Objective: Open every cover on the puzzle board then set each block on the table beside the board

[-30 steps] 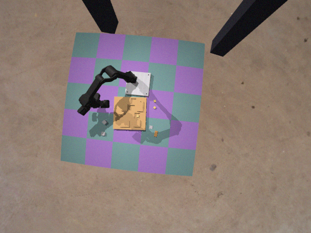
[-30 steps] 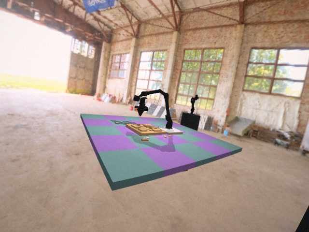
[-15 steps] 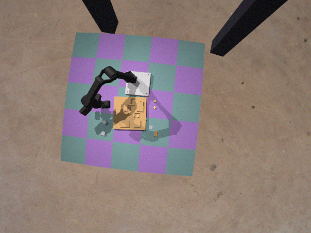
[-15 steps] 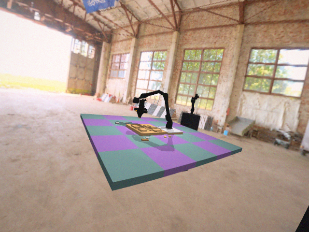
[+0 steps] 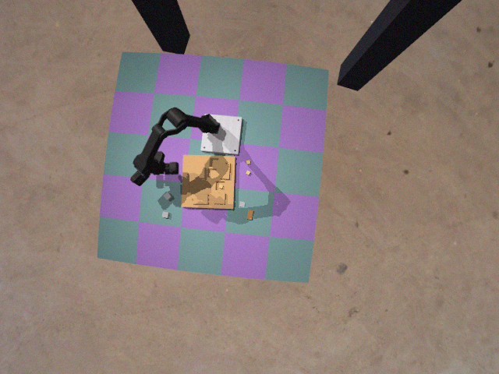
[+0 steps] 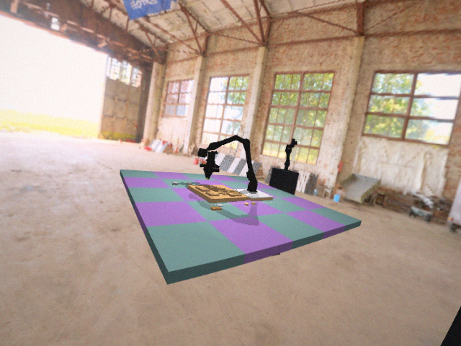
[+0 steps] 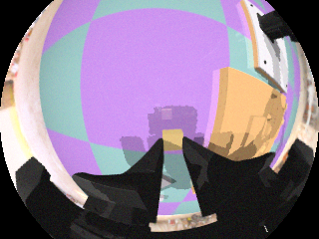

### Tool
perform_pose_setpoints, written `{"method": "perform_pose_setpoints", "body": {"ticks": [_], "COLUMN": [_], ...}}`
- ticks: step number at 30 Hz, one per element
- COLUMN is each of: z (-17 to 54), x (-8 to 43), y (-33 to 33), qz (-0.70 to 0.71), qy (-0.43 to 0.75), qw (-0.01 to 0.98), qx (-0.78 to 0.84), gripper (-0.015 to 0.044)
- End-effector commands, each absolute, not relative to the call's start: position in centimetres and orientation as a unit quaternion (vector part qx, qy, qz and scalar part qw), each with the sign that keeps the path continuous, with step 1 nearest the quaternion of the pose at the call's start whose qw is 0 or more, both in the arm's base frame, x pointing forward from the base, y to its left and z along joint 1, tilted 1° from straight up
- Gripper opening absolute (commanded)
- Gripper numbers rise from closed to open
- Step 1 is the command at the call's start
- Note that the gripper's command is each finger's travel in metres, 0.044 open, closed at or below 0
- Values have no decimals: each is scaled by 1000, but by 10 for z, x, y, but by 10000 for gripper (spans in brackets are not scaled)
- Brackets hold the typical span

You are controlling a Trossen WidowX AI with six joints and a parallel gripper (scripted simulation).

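Observation:
My gripper (image 6: 207, 178) (image 7: 171, 141) is shut on a small yellow block (image 7: 172, 139), held above the table to the left of the puzzle board (image 5: 193, 162) (image 7: 238, 95) in the top view. The arm hides the fingertips there. Covers and wells on the board are partly in shadow, so how far each cover stands open is unclear. A small yellow piece (image 5: 221, 186) shows in a recess on the board. Right of the board lie two yellow blocks (image 5: 248, 162) (image 5: 247, 172), a white block (image 5: 242, 203) and an orange block (image 5: 250, 214) (image 6: 215, 208).
Two grey blocks (image 5: 168, 195) (image 5: 165, 214) lie on the checkered table left of the board in the top view, the upper one in shadow. The white base plate (image 5: 234, 136) of the arm stands just behind the board.

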State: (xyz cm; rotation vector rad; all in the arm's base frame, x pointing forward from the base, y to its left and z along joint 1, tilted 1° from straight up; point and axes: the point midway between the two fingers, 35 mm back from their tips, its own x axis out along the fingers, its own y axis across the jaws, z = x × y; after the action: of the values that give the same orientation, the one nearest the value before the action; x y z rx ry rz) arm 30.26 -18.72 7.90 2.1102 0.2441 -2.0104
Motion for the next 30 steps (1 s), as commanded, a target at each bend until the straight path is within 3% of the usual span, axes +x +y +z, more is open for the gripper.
{"method": "perform_pose_setpoints", "body": {"ticks": [1, 29, 30], "z": [69, 31, 35], "x": [302, 299, 300], "y": [-186, -184, -185], "qz": [-686, -686, -685], "qy": [87, 88, 84], "qw": [106, 106, 107], "qx": [715, 714, 716], "gripper": [80, 80, 106]}}
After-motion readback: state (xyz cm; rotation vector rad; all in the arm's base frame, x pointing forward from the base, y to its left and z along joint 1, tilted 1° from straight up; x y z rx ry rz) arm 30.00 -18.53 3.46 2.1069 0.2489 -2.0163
